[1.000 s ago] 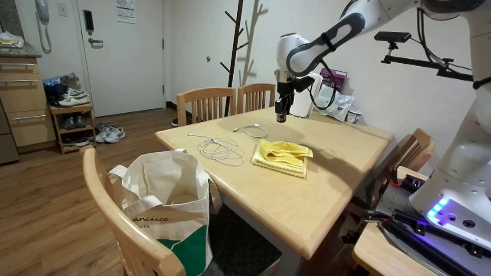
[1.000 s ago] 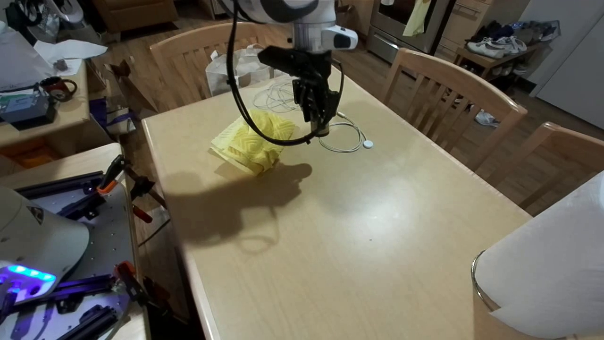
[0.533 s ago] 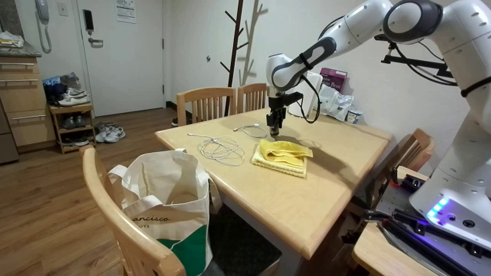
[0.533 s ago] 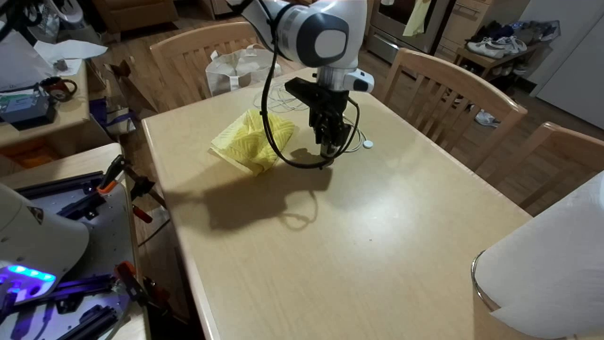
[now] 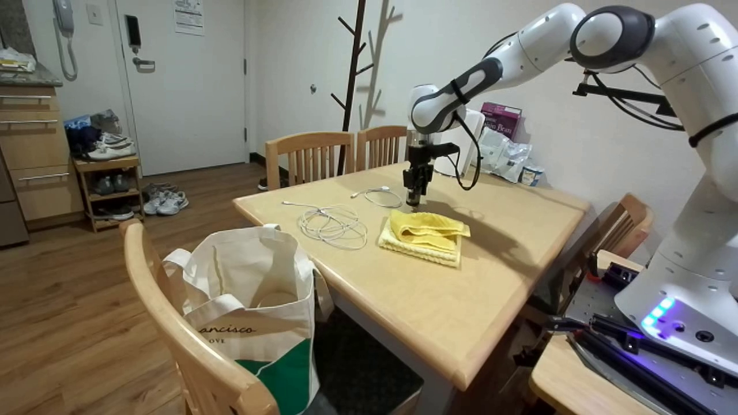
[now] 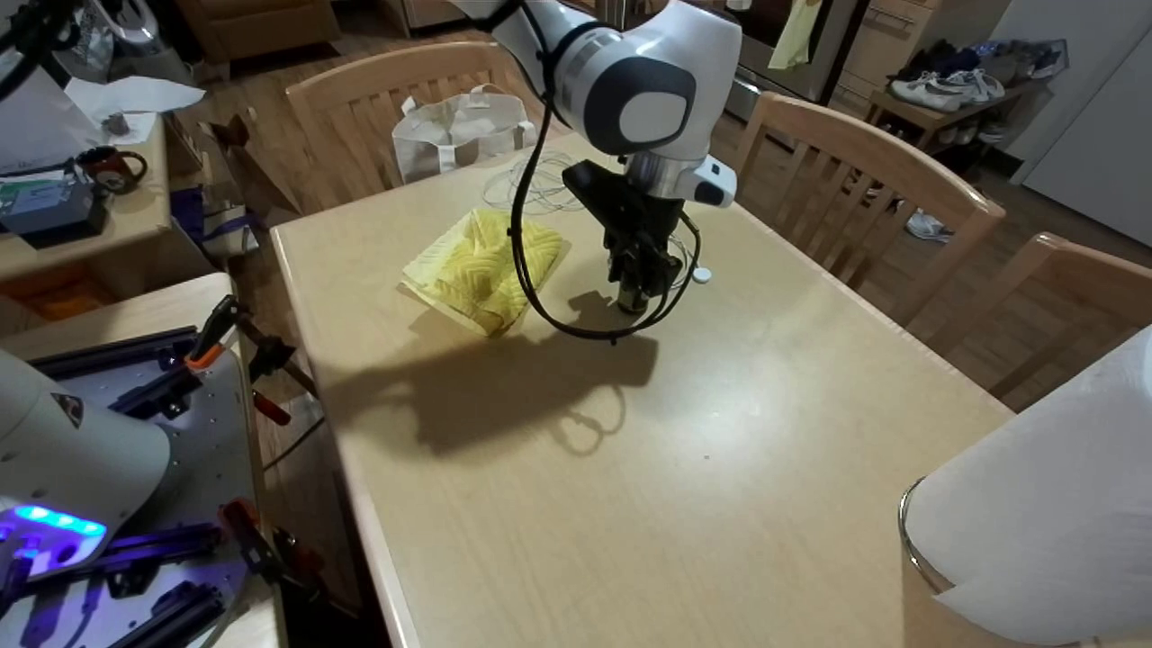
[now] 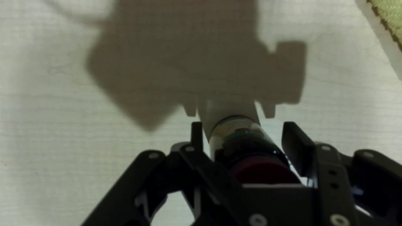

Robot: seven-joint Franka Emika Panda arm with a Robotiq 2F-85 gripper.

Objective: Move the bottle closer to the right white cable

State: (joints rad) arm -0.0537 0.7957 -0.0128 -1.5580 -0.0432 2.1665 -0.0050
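The small dark bottle [image 5: 413, 199] stands on the table beside the smaller white cable [image 5: 385, 189], on the towel side of it. In an exterior view the bottle [image 6: 632, 301] is partly hidden by the gripper [image 6: 639, 268]. In the wrist view the bottle [image 7: 243, 138] shows a dark red cap and a coloured label. My gripper [image 7: 241, 133] is around it, with gaps between fingers and bottle, so it is open. The gripper [image 5: 415, 183] points down in an exterior view. A larger coiled white cable [image 5: 331, 222] lies farther left there.
A folded yellow towel [image 5: 429, 233] lies close to the bottle and also shows in an exterior view [image 6: 486, 270]. A white paper-towel roll [image 6: 1044, 504] stands at the table's far end. A tote bag [image 5: 253, 288] sits on a chair by the table edge.
The arm has come down with the bottle from above the table to the tabletop. The fingers have since opened, and the hand has shifted slightly while the bottle stays beside the smaller cable.
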